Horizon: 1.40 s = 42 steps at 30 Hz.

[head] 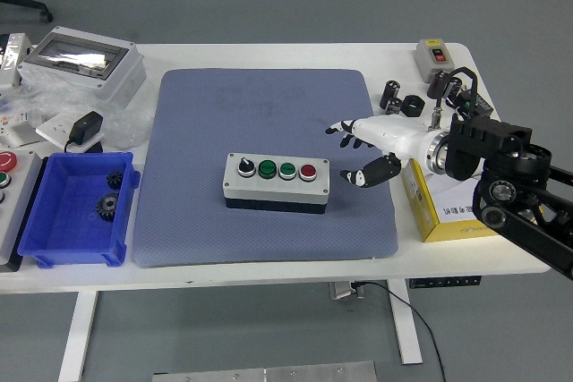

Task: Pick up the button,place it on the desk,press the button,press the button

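Bare mat (260, 114) lies clear beyond button box (276, 182).

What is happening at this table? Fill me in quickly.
The robot's right hand hovers open over the blue mat, just right of the grey button box, touching nothing. The box sits flat on the mat with a black selector knob, two green buttons and a red button on top. No left hand is in view. A blue bin holding black gears stands at the left, and a yellow box lies under the right arm.
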Each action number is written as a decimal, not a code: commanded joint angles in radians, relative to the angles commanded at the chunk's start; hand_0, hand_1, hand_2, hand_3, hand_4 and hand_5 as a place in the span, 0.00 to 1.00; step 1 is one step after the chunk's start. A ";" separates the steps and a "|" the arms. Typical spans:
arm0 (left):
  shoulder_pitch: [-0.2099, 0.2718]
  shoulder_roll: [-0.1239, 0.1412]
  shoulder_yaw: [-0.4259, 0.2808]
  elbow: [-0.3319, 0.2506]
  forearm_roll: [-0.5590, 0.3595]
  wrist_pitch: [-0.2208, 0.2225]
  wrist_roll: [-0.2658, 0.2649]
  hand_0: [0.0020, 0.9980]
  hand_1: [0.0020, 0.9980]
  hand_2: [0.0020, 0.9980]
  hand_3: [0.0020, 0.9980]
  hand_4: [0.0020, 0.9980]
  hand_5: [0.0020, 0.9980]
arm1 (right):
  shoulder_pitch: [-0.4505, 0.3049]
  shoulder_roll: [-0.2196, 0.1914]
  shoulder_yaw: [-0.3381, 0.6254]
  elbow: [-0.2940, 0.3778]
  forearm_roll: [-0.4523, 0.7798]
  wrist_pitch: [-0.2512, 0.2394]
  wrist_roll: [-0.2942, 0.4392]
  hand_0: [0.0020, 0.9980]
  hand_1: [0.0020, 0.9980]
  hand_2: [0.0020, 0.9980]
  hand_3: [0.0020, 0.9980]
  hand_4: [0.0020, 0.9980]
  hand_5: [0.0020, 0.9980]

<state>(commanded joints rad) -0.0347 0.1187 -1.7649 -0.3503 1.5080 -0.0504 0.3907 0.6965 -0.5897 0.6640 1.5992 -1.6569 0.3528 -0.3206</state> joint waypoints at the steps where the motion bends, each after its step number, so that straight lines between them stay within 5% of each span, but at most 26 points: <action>1: 0.001 0.000 0.000 -0.001 0.000 0.001 0.002 0.62 0.50 0.50 0.59 0.25 0.00 | 0.005 -0.005 -0.002 0.005 0.019 0.016 0.002 0.12 0.29 0.33 0.90 0.19 0.05; 6: 0.001 0.002 -0.001 -0.002 0.002 0.001 0.006 0.62 0.50 0.50 0.59 0.25 0.00 | 0.021 -0.010 -0.026 0.019 0.083 0.057 0.004 0.12 0.29 0.33 0.90 0.19 0.05; 7: 0.000 0.002 -0.002 -0.003 0.004 0.001 0.007 0.62 0.50 0.50 0.59 0.25 0.00 | 0.024 -0.008 -0.033 0.019 0.091 0.061 0.004 0.04 0.19 0.23 0.90 0.19 0.10; 8: 0.000 0.001 -0.002 -0.003 0.005 0.001 0.007 0.62 0.50 0.50 0.59 0.25 0.00 | 0.027 -0.004 -0.037 0.017 0.095 0.062 0.004 0.04 0.19 0.23 0.90 0.19 0.10; 13: -0.003 0.001 -0.002 -0.003 0.006 0.000 0.007 0.63 0.50 0.50 0.59 0.25 0.00 | 0.035 0.022 -0.054 -0.006 0.098 0.058 0.001 0.03 0.16 0.21 0.88 0.15 0.05; 33: -0.003 0.001 -0.001 -0.002 0.004 0.002 0.004 0.63 0.50 0.50 0.59 0.24 0.00 | 0.053 0.063 -0.137 -0.070 0.070 0.029 -0.025 0.03 0.16 0.20 0.87 0.13 0.09; 42: 0.001 -0.002 0.003 -0.002 -0.002 0.002 0.006 0.63 0.50 0.50 0.59 0.23 0.00 | 0.007 0.042 0.006 -0.011 0.206 -0.003 0.107 0.03 0.16 0.20 0.86 0.11 0.10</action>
<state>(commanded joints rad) -0.0334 0.1162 -1.7621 -0.3526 1.5059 -0.0482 0.3965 0.7039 -0.5477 0.6702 1.5882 -1.4505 0.3496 -0.2138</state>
